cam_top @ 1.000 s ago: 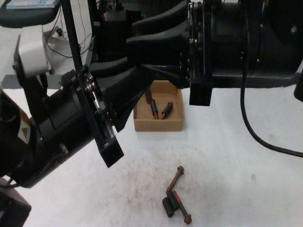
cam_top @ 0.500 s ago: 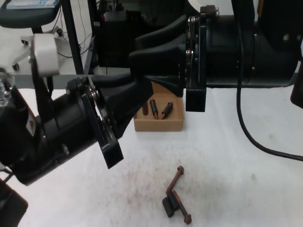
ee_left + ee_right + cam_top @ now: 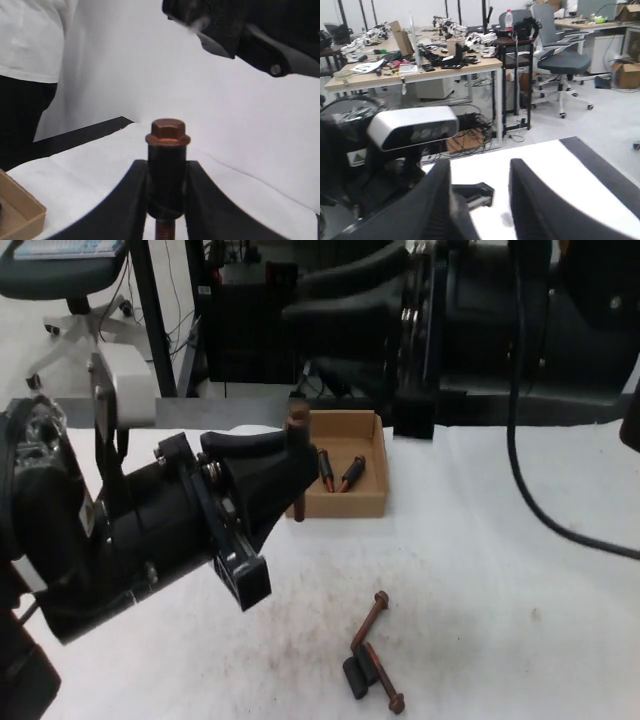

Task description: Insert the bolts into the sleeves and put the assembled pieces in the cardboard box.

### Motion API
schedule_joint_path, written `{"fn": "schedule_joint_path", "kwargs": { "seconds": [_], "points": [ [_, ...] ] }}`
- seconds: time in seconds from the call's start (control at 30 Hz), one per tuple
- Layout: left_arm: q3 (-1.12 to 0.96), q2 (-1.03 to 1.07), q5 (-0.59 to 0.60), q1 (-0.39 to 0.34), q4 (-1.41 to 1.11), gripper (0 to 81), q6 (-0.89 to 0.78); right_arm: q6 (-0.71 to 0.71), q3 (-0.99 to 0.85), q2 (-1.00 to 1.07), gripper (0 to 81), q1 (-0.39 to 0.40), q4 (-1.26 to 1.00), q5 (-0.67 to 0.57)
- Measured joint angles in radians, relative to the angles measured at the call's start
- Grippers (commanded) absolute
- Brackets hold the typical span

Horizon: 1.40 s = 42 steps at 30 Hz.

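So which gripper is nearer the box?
Left. The left gripper, shut on a sleeved bolt, sits right at the left side of the box; the right gripper is open and raised well clear of it.

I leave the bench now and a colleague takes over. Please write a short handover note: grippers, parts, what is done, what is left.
Left gripper: shut on an assembled piece, bolt head up, at the left edge of the cardboard box.
Right gripper: open, empty, raised over the bench.
Done: two finished pieces lie in the box.
Left: put the held piece in the box; then join and box the two loose bolts and the two black sleeves lying on the near bench.
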Motion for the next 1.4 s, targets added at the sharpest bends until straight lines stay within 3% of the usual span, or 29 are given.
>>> {"fn": "schedule_joint_path", "kwargs": {
  "seconds": [0.07,0.27,0.57,1.0,1.17,1.4],
  "points": [
    [-0.014,0.008,-0.055,0.004,0.006,0.2,0.000,0.000,0.000,0.000,0.1,-0.027,0.008,0.034],
    [-0.132,0.133,-0.102,0.048,0.165,0.2,0.026,0.006,0.000,0.000,0.8,-0.095,0.090,0.098],
    [-0.504,0.481,-0.088,0.114,0.523,0.2,0.106,0.066,0.000,-0.032,0.8,-0.217,0.441,0.184],
    [-1.231,1.105,-0.083,0.127,0.927,0.2,0.112,0.062,0.000,-0.080,0.8,-0.260,0.578,0.243],
    [-1.349,1.218,-0.102,0.129,1.045,0.2,0.112,0.062,0.000,-0.080,0.8,-0.262,0.581,0.243],
    [-1.392,1.285,-0.224,0.147,1.102,0.2,0.159,0.062,0.000,-0.080,0.8,-0.262,0.599,0.243]
  ]
}}
